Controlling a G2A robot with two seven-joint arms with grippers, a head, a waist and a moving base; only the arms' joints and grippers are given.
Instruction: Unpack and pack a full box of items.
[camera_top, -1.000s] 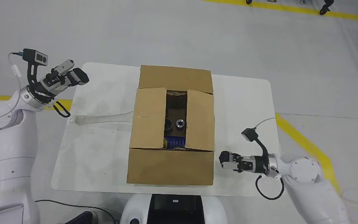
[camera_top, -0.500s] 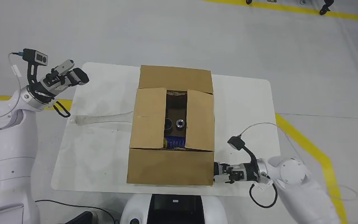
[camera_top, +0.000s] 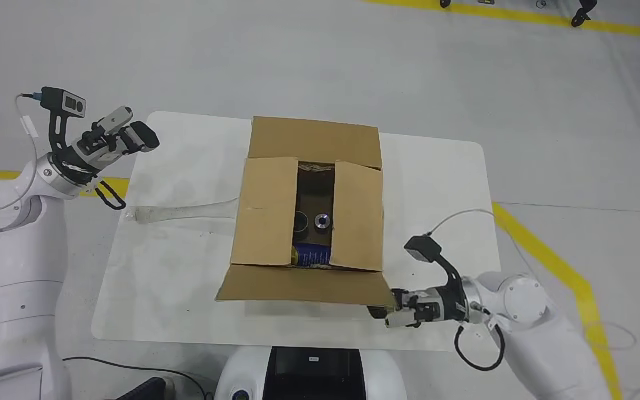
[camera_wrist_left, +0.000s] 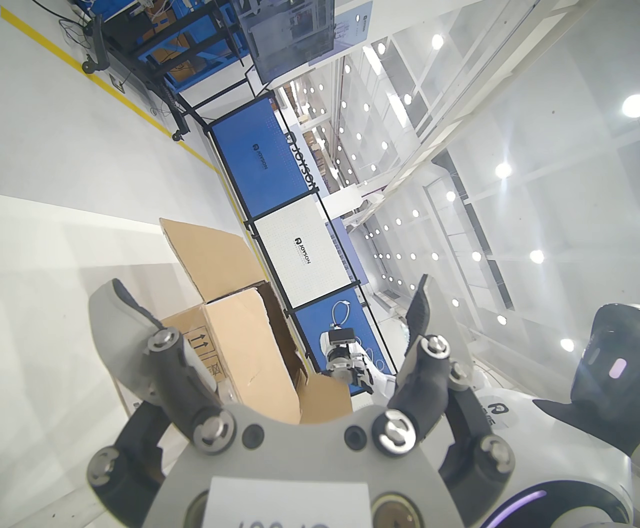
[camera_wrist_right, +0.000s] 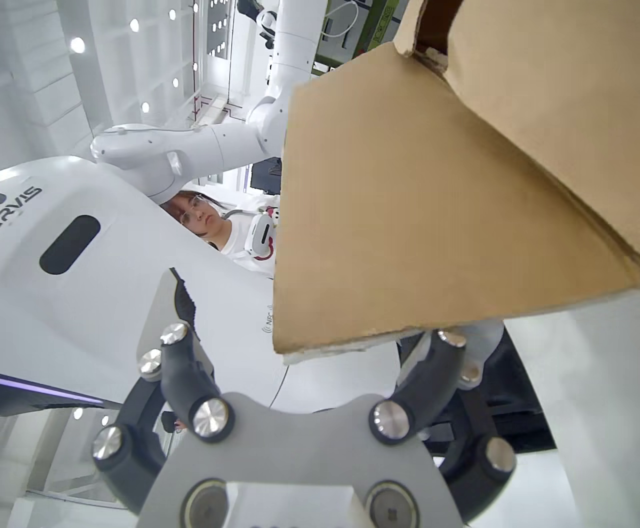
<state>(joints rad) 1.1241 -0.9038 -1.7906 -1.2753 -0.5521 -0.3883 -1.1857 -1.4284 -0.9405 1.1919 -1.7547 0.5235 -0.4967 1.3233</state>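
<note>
A white table (camera_top: 440, 180) bears a cardboard box (camera_top: 315, 140) at its middle.

A pale grey floor (camera_top: 450, 70) spreads around the white table (camera_top: 440, 190), marked with yellow lines (camera_top: 545, 262) at the far edge and at one side. Farther off stand blue panels (camera_wrist_left: 260, 155), a white panel (camera_wrist_left: 300, 250), a dark screen (camera_wrist_left: 290, 30) and a wheeled rack (camera_wrist_left: 165, 55). Round ceiling lights (camera_wrist_left: 502, 170) glow overhead.

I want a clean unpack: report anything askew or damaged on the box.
The near flap of the box sits askew, splaying wider than the box, one corner at the open right pincer. Its edge looks ragged in the right wrist view.
</note>
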